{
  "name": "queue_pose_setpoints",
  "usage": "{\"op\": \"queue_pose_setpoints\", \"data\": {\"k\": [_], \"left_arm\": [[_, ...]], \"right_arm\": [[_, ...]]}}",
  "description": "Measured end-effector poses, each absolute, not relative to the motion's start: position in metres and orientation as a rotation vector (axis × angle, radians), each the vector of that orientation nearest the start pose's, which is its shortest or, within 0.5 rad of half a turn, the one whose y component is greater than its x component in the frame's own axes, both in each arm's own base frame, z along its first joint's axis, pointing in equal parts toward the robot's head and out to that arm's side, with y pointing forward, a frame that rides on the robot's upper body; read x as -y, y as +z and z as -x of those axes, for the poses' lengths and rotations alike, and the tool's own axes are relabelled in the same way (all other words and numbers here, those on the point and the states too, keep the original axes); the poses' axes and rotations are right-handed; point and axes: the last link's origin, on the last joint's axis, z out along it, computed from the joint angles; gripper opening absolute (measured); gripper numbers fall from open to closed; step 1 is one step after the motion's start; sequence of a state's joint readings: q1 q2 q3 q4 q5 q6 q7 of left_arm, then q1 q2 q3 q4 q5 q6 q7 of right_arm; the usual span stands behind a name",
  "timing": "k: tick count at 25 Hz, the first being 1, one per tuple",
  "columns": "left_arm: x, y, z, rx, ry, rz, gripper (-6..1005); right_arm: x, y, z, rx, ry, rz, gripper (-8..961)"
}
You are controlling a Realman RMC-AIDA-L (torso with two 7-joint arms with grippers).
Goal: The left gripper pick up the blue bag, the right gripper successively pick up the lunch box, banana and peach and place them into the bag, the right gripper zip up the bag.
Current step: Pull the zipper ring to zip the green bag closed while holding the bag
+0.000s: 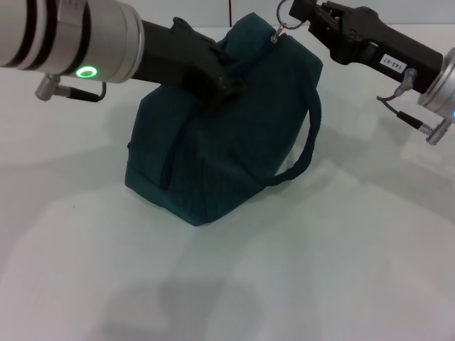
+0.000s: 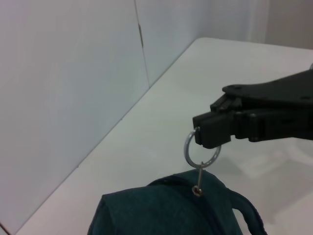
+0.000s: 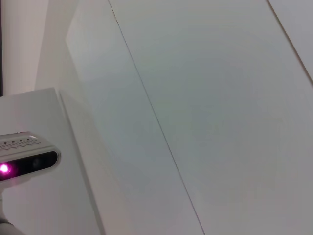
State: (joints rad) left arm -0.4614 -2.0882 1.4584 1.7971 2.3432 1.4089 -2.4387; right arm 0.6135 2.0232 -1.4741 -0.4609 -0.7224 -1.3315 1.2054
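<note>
With our left tool (image 1: 226, 84) closing on the blue bag (image 1: 213, 142), our right tool (image 2: 208, 132) grips the ring zip pull (image 2: 198, 152) above it, likely finishing the zip.

A white table (image 1: 341, 270) carries one thing only, the blue bag (image 1: 213, 149), standing toward its far middle.

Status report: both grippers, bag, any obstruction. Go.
Left gripper closing on top of the blue bag. Right gripper shut on the ring zip pull at the bag's far end. Bag looks closed. No obstruction seen.
</note>
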Motion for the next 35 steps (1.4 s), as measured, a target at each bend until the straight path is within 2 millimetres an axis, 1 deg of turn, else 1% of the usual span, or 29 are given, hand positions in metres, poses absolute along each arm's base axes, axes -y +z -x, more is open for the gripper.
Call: {"op": "queue_pose_setpoints", "data": {"k": [7,13,18,21,27,30,35], "left_arm": [[-0.332,0.028,0.085,0.322,-0.038,2.660,254],[-0.332,0.028,0.085,0.303,-0.033,2.663,76],[-0.332,0.027,0.085,0.284,-0.027,2.666,55],[-0.332,0.028,0.084,0.279,-0.028,2.665,43],[-0.333,0.030,0.082,0.265,-0.037,2.661,43],[-0.332,0.032,0.080,0.247,-0.044,2.659,44],[-0.333,0.036,0.077,0.221,-0.063,2.649,44]], "right_arm": [[-0.376,-0.012,-0.168,-0.576,1.409,2.370,18],[-0.376,-0.011,-0.168,-0.576,1.411,2.366,18],[-0.376,-0.011,-0.169,-0.585,1.414,2.357,18],[-0.376,-0.010,-0.173,-0.605,1.413,2.336,18],[-0.380,-0.001,-0.194,-0.683,1.400,2.233,18],[-0.384,0.004,-0.210,-0.745,1.373,2.159,18],[-0.388,0.001,-0.230,-0.836,1.277,2.100,18]]}}
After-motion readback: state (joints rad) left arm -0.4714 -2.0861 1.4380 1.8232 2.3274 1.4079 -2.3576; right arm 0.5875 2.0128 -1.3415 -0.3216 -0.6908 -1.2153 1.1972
